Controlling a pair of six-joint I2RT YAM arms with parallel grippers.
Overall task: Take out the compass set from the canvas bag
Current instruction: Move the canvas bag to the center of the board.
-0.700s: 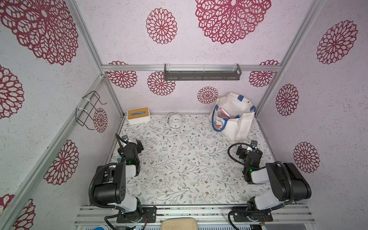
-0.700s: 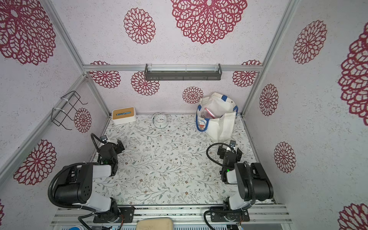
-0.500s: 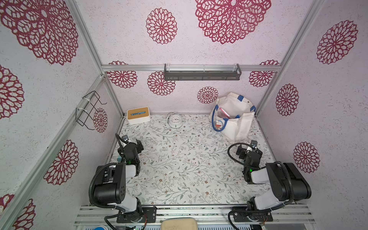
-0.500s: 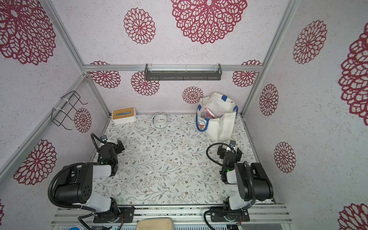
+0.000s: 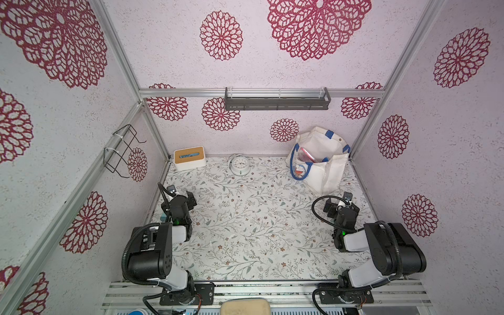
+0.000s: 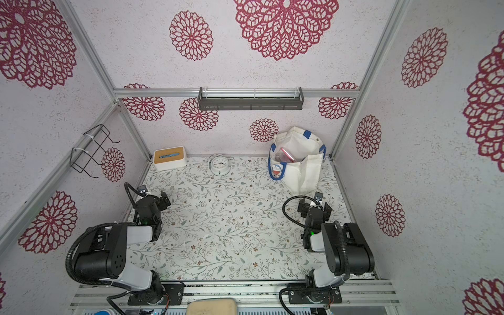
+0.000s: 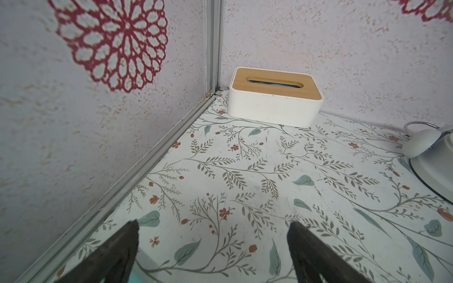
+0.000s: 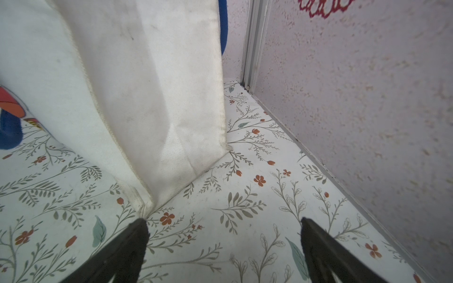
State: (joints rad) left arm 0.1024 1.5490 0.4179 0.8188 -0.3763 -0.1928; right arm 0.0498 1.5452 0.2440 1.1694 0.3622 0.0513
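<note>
Two arms rested low at the near end of the table. The left gripper sat toward eight o'clock and the right gripper toward four o'clock. Each had its jaws spread wide with nothing between them. In the right wrist view, a bottom corner of the canvas bag lay just ahead of that gripper, apart from it.

Farther off, at about one o'clock, the bag stood upright in the back corner with its mouth open. One blue handle drooped down the printed side. Inside, a flat pink-edged piece leaned tilted against the wall on the handle side; I took it for the compass set, though its details were too small to tell.

It looked like a light, stiff, rather slick case, probably with pointed parts inside, so a firm pinch across its raised upper edge seemed the best hold. The bag was soft cloth and would likely sag or drag along during a lift, so holding down its rim with the other gripper might help.

Along the back edge, the tissue box sat at eleven o'clock and the alarm clock near twelve, both well apart from the bag.
</note>
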